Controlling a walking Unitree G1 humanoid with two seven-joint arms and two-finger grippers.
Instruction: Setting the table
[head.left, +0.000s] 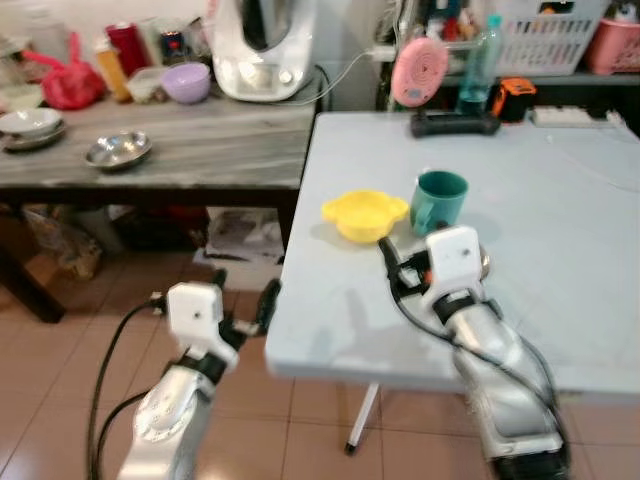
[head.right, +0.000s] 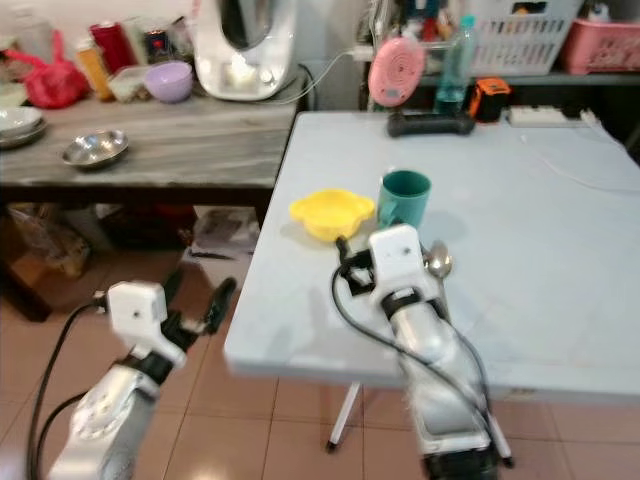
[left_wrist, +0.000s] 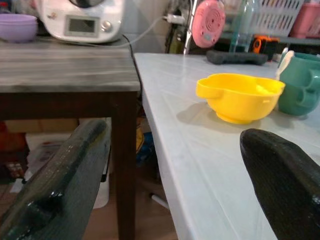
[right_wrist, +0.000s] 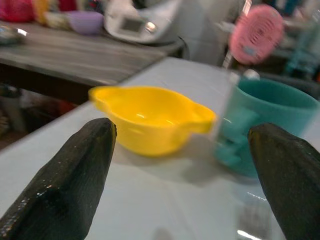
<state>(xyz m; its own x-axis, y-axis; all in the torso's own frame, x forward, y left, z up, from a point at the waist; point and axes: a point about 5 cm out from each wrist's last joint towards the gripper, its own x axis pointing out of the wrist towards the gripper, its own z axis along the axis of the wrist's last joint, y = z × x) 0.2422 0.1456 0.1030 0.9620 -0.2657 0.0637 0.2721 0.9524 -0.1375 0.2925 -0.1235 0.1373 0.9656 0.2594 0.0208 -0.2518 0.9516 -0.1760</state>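
Note:
A yellow bowl (head.left: 364, 215) with two small handles stands on the white folding table (head.left: 540, 310), near its left edge. Touching or just beside it on the right is a teal mug (head.left: 440, 200) with a pale handle (left_wrist: 284, 57) sticking up at its rim. A metal spoon (head.right: 438, 262) lies on the table beside my right wrist. My right gripper (right_wrist: 181, 129) hovers low over the table just in front of the bowl and mug, open and holding nothing. My left gripper (head.left: 243, 292) is open over the floor, just off the table's left edge, a little higher than its top.
To the left stands a wooden side table (head.left: 200, 150) with a steel bowl (head.left: 118, 150), stacked plates (head.left: 30, 124), a purple bowl (head.left: 186, 82) and a white appliance (head.left: 265, 45). A pink fan (head.left: 420, 70), a bottle (head.left: 480, 60) and a black bar (head.left: 455, 125) stand at the white table's far edge.

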